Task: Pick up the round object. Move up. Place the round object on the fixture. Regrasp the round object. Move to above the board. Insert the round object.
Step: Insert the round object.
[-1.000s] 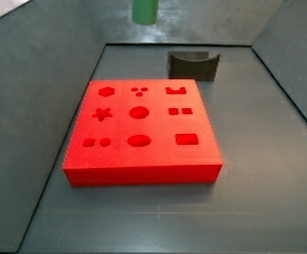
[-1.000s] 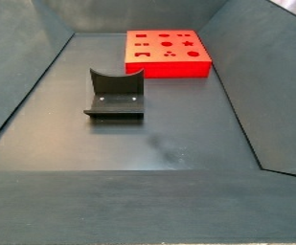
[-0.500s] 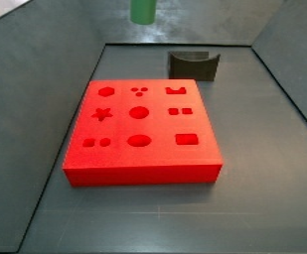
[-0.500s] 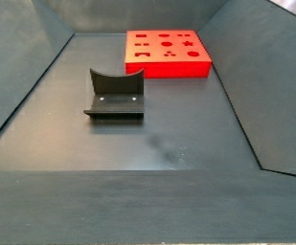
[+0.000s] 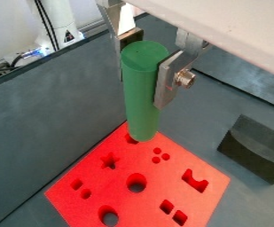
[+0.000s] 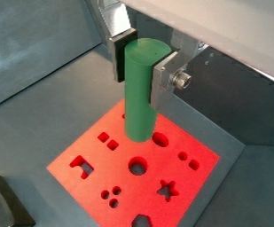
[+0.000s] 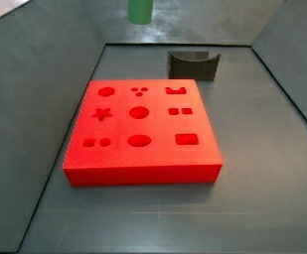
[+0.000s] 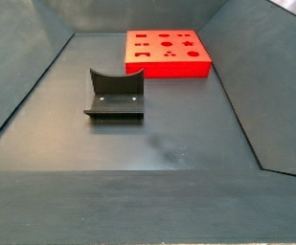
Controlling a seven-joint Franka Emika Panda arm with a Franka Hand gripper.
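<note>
Though wrist-visible, jaws [image 5: 149,64] on peg [image 5: 140,93]

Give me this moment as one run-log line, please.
gripper: shut on round object | peg upright, high above board | fixture: empty | insertion not yet done

Gripper [image 5: 145,55] clamps round object [image 5: 140,93] upright above board [image 5: 139,186]; fixture [image 5: 260,149] apparently beside.

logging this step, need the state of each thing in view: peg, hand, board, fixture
round object: upright, held in the hand, high above the board.
hand: shut on the round object, above the board.
board: flat on the floor, recesses empty.
fixture: on the floor, notch empty.
</note>
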